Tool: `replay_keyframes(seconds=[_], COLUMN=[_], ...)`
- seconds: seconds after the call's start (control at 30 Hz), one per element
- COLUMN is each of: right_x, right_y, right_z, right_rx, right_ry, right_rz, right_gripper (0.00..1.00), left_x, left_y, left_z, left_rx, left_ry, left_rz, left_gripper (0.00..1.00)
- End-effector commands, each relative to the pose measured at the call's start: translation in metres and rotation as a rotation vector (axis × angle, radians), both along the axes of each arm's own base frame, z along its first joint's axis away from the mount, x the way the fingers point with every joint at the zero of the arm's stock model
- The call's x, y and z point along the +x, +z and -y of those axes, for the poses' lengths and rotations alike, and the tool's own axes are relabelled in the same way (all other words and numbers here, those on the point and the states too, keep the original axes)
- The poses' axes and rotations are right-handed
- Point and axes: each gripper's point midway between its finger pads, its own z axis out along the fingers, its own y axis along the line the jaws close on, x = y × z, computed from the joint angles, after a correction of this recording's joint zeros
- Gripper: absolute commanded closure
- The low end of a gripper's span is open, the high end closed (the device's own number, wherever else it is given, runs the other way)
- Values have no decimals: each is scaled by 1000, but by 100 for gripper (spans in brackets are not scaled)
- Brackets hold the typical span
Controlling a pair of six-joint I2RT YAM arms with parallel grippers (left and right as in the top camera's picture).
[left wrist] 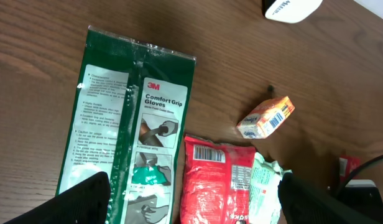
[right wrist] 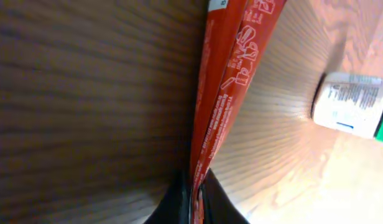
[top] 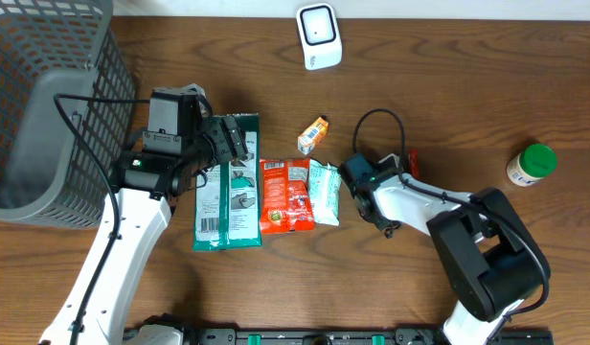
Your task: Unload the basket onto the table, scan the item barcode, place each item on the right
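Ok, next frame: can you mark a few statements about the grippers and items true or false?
The right gripper is shut on a thin red printed packet: true.
The left gripper grips the flat green glove package: false, it is open above it.
The small orange box rests on the green glove package: false, it lies apart on the wooden table.
The green-lidded white bottle stands alone at the table's right: true.

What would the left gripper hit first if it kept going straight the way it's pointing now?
Probably the glove pack, lying flat under the open fingers. The line falls near its edge next to the red packet, so it might touch that instead; depth is unclear.
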Motion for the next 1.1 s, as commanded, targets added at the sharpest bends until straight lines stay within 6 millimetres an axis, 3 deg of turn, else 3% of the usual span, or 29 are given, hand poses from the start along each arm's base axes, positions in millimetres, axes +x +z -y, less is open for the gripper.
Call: replay_keyframes(seconds=[0.0, 0.23, 0.43, 0.57, 0.67, 0.8, 0.93, 1.07], right_x=[-2, -3, 3, 13, 25, 36, 43, 41], right_y=[-7, -18, -14, 1, 27, 57, 73, 67], right_z=[-11, -25, -38, -59, -77, -76, -53, -34], right_rx=[44, 144, 207, 322, 442, 568, 695, 846], right_ry=[2, -2, -2, 5, 12, -21, -134, -254], right_rz=[3, -19, -22, -11, 30, 90, 131, 80], right_gripper=[89, 73, 69, 66, 65, 75, 99, 99], left_x=[2, 2, 2, 2, 2, 2, 2, 2], left_y=[3, 3, 3, 3, 3, 3, 3, 3], left_z=[-1, -1, -1, -1, -1, -1, -1, -1], left_rx=[11, 11, 11, 11, 11, 11, 11, 11], left_ry=[-8, -8, -8, -8, -8, -8, -8, -8], left_rz=[11, 11, 11, 11, 11, 11, 11, 11], left_gripper=[14, 14, 13, 14, 14, 14, 14, 14])
